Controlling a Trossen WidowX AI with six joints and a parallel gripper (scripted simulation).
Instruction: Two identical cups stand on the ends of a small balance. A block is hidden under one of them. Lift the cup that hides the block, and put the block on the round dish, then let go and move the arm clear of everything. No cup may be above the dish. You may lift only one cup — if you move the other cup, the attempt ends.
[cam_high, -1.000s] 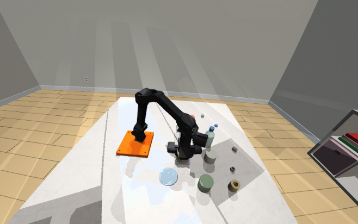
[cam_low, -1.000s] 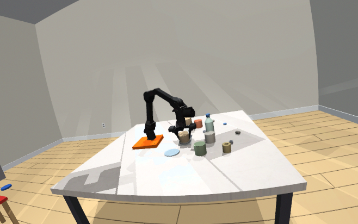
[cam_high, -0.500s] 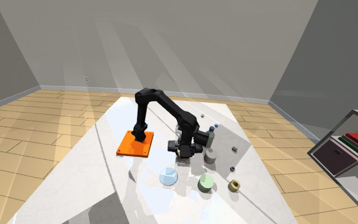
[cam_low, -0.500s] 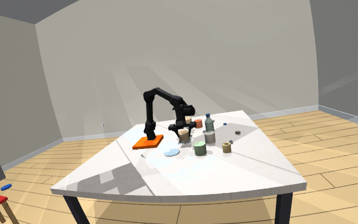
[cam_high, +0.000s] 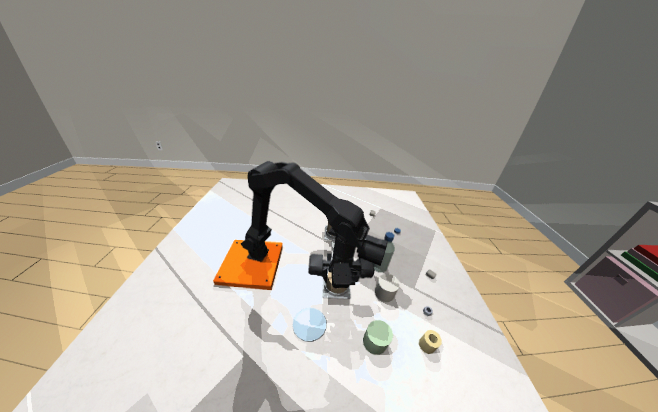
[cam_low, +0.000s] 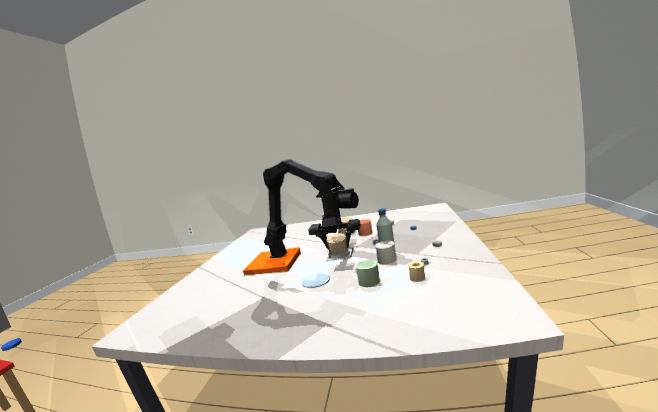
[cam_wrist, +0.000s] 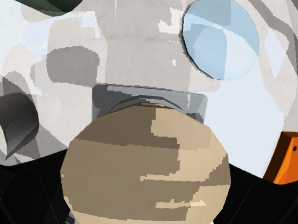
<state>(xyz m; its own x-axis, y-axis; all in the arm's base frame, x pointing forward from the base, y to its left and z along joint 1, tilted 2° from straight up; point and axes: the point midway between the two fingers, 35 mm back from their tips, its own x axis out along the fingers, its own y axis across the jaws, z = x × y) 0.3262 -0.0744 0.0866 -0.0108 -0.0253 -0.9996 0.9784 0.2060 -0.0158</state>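
Observation:
The near tan cup (cam_high: 336, 288) (cam_low: 337, 245) (cam_wrist: 145, 170) stands upright over the near end pan of the balance (cam_high: 337, 297) (cam_wrist: 102, 96). My gripper (cam_low: 338, 248) is shut on this cup, one finger on each side. I cannot tell whether there is a gap between cup and pan. The other tan cup (cam_low: 345, 221) is at the far end, mostly hidden behind the gripper. The round pale blue dish (cam_high: 309, 325) (cam_low: 315, 280) (cam_wrist: 220, 40) lies on the table close to the near pan, with nothing on it. No block shows in any view.
A green cylinder (cam_high: 378, 337) (cam_low: 368, 274) stands right of the dish. A light grey cylinder (cam_high: 387, 290) (cam_low: 385, 253) and a bottle (cam_low: 384, 229) stand right of the balance. A yellow ring (cam_high: 430, 342) (cam_low: 416, 272) is farther right. The orange base plate (cam_high: 240, 270) (cam_low: 260, 265) is left.

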